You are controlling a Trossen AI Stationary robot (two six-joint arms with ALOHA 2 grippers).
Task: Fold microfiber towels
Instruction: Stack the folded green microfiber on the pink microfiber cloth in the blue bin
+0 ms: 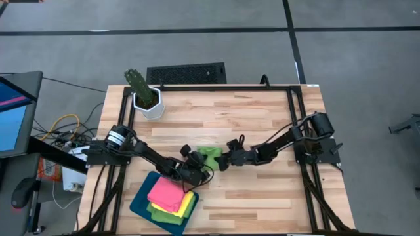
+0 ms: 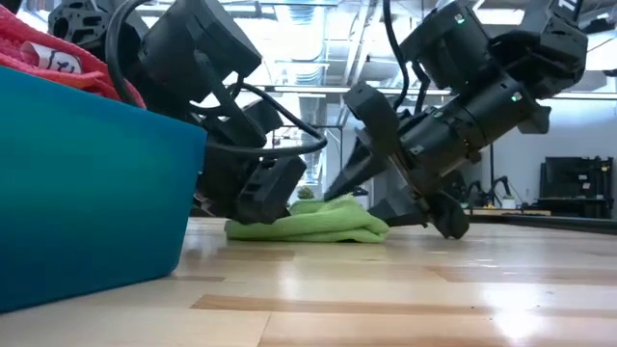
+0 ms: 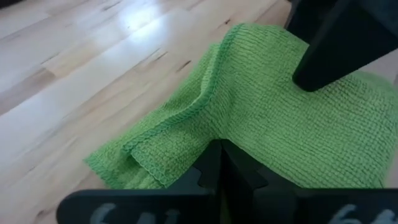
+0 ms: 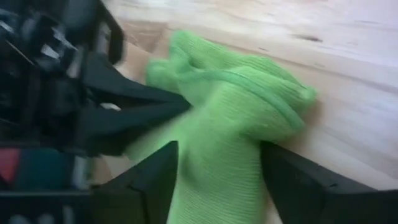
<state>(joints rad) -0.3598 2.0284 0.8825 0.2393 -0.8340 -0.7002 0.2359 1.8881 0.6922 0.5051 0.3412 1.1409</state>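
- Tray, teal, desk at 7 o'clock: holds stacked towels, pink towel on top, yellow and green under it.
- Left tool: fingers together, pressing the green towel's 9 o'clock edge.
- Green towel: desk centre, crumpled, between both tools.
- Right tool: fingers apart, straddling the towel's 3 o'clock edge.
- Cactus pot: 11 o'clock.

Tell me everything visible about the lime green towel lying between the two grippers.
The lime green towel is a soft, finely ribbed microfiber cloth with a stitched edge, bunched into loose folds rather than flat. It lies on the wooden table near its middle, apart from the teal tray. The left gripper, shut, pinches one edge; the right gripper is open with a finger on each side of the cloth.
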